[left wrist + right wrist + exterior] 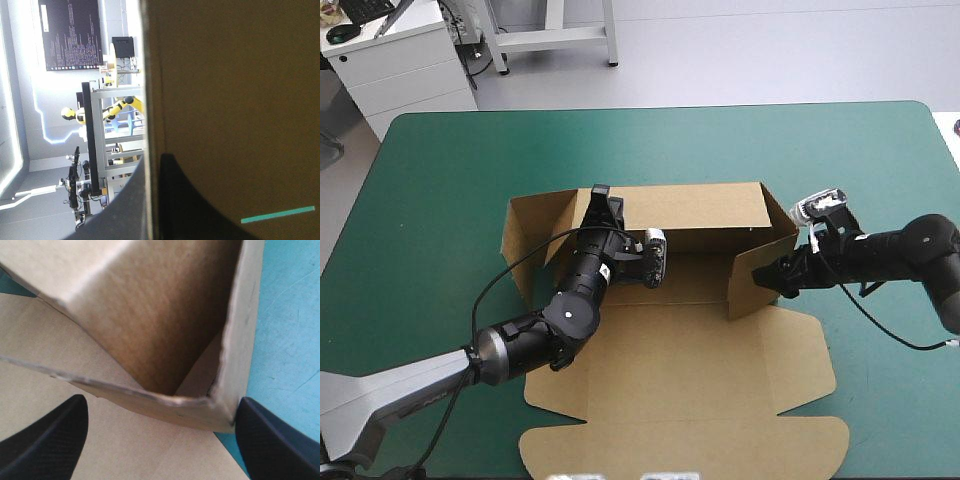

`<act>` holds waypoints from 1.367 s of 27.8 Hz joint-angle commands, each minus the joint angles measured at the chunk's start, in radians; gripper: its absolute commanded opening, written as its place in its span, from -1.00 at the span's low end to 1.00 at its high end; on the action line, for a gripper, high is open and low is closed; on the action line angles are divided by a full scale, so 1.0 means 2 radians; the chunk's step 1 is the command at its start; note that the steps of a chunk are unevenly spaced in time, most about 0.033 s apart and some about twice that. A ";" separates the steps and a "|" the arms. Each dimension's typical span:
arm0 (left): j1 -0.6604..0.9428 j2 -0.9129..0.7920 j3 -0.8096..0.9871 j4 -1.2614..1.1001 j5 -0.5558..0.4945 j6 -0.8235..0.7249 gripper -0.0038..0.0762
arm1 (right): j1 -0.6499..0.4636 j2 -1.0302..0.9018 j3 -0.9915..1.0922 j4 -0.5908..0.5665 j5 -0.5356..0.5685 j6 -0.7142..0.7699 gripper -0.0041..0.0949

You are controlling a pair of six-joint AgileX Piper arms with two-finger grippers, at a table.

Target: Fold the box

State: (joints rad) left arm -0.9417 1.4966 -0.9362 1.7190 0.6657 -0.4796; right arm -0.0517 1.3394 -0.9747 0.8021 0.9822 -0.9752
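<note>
Pinching the box's [700,370] back wall [710,205] upright in my left claw [602,205], I hold my right claw [768,278] apart around a side flap's [742,292] corner; the lid [680,440] lies flat.

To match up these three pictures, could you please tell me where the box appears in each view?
High view: the box lies mid-table, far wall raised, lid flat toward the near edge.
Left wrist view: its wall stands between the left end effector's fingers.
Right wrist view: a raised corner sits between the right end effector's open fingers.
Shared landmark: the teal-green cover, seen in all three.
</note>
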 commanded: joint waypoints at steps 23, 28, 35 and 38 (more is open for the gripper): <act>-0.003 -0.015 -0.012 0.041 0.016 -0.004 -0.93 | 0.138 -0.050 0.087 0.040 -0.330 0.019 -0.39; -0.003 -0.015 -0.012 0.041 0.016 -0.004 -0.93 | 0.138 -0.055 0.087 0.039 -0.327 0.012 -0.95; -0.003 -0.015 -0.012 0.041 0.016 -0.015 -0.93 | 0.138 -0.054 0.087 0.041 -0.328 0.015 -0.95; -0.003 -0.015 -0.012 0.041 0.017 -0.017 -0.92 | 0.138 -0.054 0.087 0.041 -0.330 0.015 -0.95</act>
State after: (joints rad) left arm -0.9428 1.4985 -0.9362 1.7240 0.6664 -0.4979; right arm 0.2254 1.2686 -0.7745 0.8490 0.3288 -0.9416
